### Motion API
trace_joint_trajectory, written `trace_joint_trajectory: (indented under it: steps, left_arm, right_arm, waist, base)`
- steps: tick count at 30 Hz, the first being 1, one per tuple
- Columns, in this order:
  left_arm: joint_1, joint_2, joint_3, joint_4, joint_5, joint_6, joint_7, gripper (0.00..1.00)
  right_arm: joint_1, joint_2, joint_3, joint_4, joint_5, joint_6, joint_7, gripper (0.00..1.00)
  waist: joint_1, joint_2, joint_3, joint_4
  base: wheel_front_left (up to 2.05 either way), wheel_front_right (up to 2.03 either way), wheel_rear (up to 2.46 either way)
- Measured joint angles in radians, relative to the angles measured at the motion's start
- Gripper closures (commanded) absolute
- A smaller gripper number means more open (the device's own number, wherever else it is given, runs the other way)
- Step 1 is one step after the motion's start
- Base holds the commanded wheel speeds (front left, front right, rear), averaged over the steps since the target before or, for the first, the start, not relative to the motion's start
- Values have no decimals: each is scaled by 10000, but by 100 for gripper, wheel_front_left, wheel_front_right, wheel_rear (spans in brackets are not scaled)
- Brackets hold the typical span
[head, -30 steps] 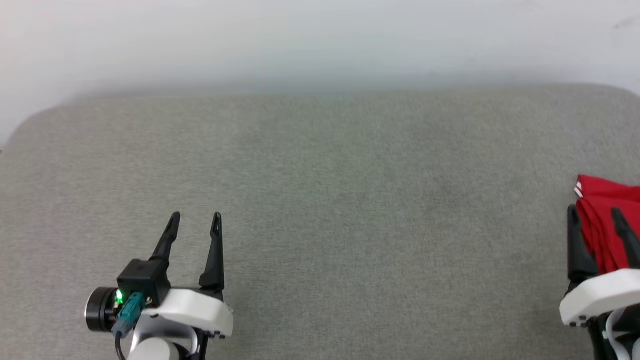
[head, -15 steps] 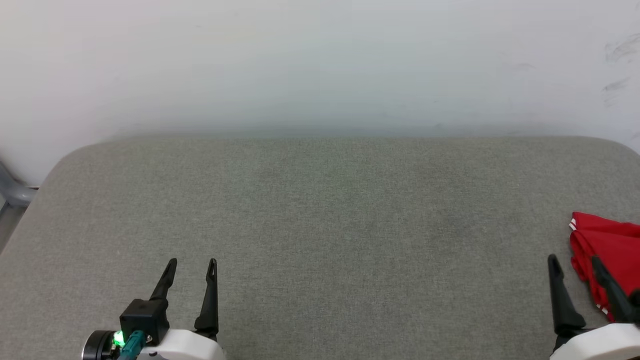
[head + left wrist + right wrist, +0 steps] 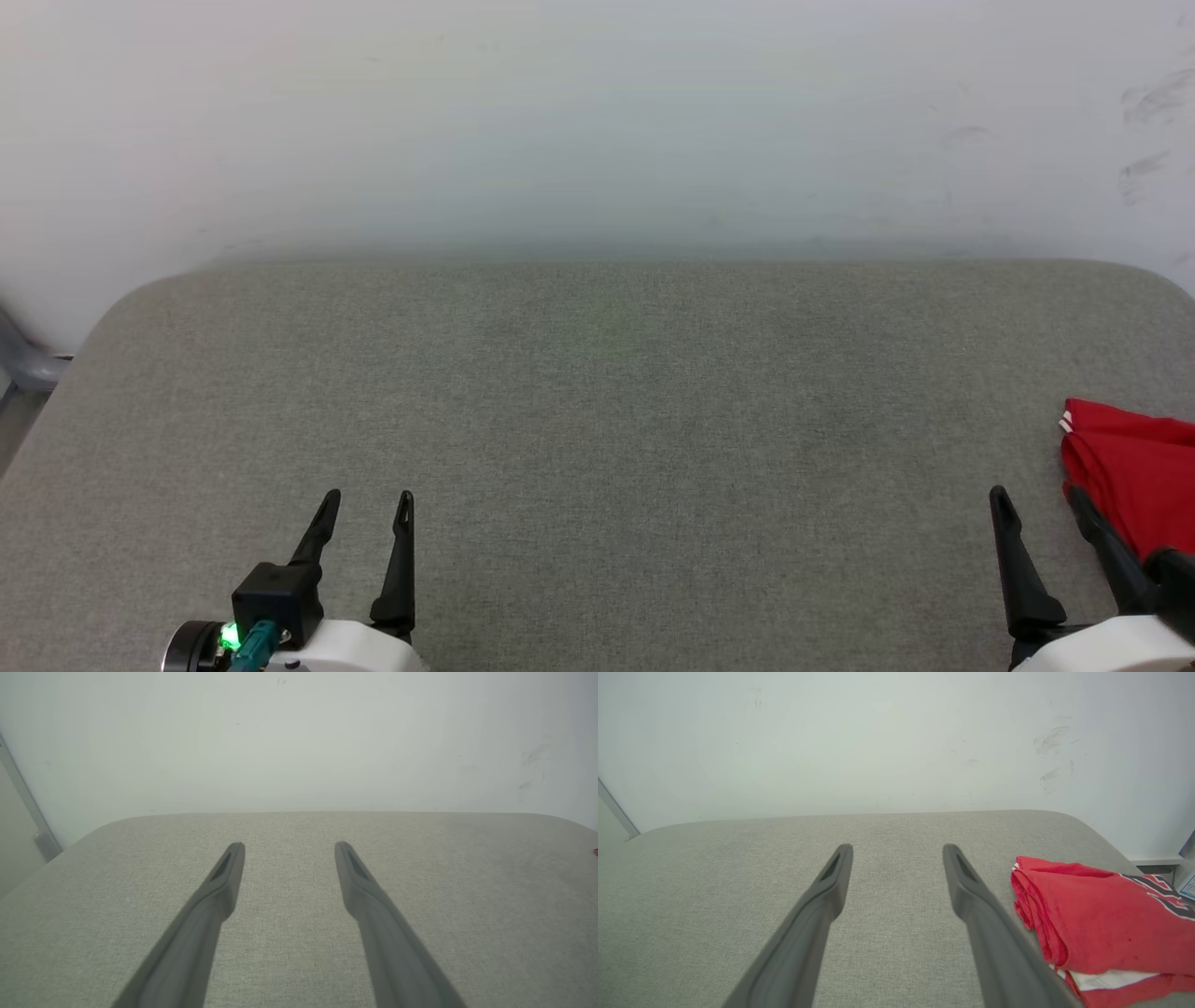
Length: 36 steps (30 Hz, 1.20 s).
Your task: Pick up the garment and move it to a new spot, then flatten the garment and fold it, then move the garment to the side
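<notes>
- The garment (image 3: 1134, 467), a red jersey shirt, lies folded into a bundle on the grey worktop (image 3: 597, 420), at about 3 to 4 o'clock in the head view and running off that view's edge.
- In the right wrist view a strip of black, white-edged lettering (image 3: 1164, 891) crosses its far end, and a white layer (image 3: 1106, 980) peeps out from under the red at its near end.
- A bit of white trim (image 3: 1067, 423) marks the corner nearest the middle of the worktop.
- The right hand (image 3: 1037, 495) sits at 4 o'clock, with the garment at about 2 o'clock from it. Its two fingers are spread wide and hold nothing. The outer finger (image 3: 994, 933) runs just beside the bundle's folded edge; whether it touches cannot be told.
- The left hand (image 3: 368, 499) sits at 7 o'clock, well apart from the garment, also spread wide and empty, above bare fabric. A green light (image 3: 229, 637) glows on its wrist.
- A pale wall (image 3: 597, 121) rises behind the worktop at 12 o'clock, with dark scuff marks (image 3: 1048, 742) toward 2 o'clock.
- A grey bar (image 3: 28, 807) leans at 9 o'clock.
</notes>
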Motion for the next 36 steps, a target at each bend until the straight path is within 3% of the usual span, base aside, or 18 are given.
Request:
trace_joint_trajectory:
  steps: [5, 6, 11, 36]
  left_arm:
    - [-16, -35, 29, 21, -8, -50, 0, 0]
    - [-18, -50, 35, 12, -27, -71, 0, 100]
    - [245, -201, -25, 389, -182, -81, 79, 100]
    - [-62, -755, 1083, 587, -4079, -800, 1202, 100]
  right_arm:
    - [-25, 0, 42, 29, 0, 0, -84, 0]
    - [-39, 0, 48, 35, 2, 0, -84, 100]
    - [70, 17, 59, 523, 178, 2, -61, 100]
    - [-684, 25, 104, 1774, 4546, 0, 15, 100]
  waist:
    - [0, 0, 15, -27]
    - [0, 0, 19, -30]
    - [1, 0, 27, -34]
    - [1, 0, 146, -53]
  base:
    - [0, 0, 0]
    - [0, 0, 0]
    - [0, 0, 0]
    - [0, 0, 0]
